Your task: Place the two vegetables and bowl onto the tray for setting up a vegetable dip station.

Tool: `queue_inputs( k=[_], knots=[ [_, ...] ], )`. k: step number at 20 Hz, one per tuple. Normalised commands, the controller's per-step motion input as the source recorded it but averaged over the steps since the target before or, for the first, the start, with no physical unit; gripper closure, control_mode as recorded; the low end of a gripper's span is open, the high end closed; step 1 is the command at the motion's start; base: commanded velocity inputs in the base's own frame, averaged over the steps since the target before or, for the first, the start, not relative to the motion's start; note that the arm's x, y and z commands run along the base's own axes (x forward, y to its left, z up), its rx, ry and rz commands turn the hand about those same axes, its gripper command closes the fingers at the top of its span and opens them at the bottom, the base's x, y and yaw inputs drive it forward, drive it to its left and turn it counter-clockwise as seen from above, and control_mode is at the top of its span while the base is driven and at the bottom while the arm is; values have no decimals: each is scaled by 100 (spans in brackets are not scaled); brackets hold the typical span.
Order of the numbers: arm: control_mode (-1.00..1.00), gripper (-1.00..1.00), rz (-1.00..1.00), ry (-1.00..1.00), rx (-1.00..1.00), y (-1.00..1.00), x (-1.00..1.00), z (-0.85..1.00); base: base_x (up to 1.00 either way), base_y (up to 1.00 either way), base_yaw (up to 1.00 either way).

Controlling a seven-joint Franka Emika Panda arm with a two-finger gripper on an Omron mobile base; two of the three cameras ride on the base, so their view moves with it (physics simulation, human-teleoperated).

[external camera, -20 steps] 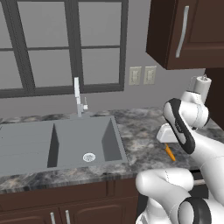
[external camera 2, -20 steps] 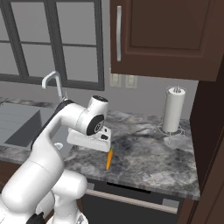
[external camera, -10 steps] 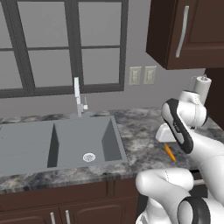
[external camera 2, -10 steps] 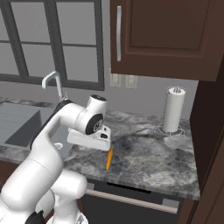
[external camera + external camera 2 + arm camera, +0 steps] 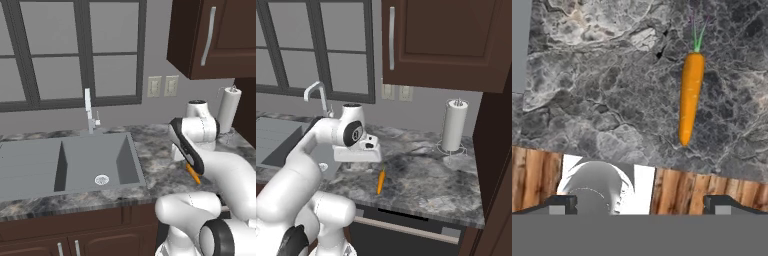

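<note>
In the left base view, the carrot (image 5: 193, 173) peeks out from behind the white arm. It lies on the stone table (image 5: 155, 150), to the right of the sink (image 5: 65, 162), near the table's front edge.

In the right base view, the tool (image 5: 358, 151) hangs above the table, just to the sink side of the carrot (image 5: 380, 182). The paper towel roll (image 5: 455, 125) stands well away from the carrot, by the wall.

In the hand view, the tool's two tips are spread wide and hold nothing. The carrot (image 5: 690, 97) is small, bright orange and smooth, with a thin green top. It sits off to one side, not between the tips. If the tool goes straight down, it could miss the carrot or bump it. The round carrot might then roll off the near edge.
</note>
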Motion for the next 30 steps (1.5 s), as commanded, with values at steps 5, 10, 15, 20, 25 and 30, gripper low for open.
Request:
queue_inputs(
  k=[5,10,15,20,25,30],
  knots=[
    [-100,-100,-1,-3,-15,-15,21,-27,0,0,0],
    [-100,-100,0,-1,1,-29,18,-33,0,0,0],
    [-100,-100,0,0,8,-29,18,-29,0,0,0],
    [-100,-100,-1,-7,5,-20,18,-35,0,0,0],
    [-100,-100,-1,-5,1,-6,24,-32,0,0,0],
    [-100,-100,-1,-1,0,0,23,-28,0,0,0]
  ],
)
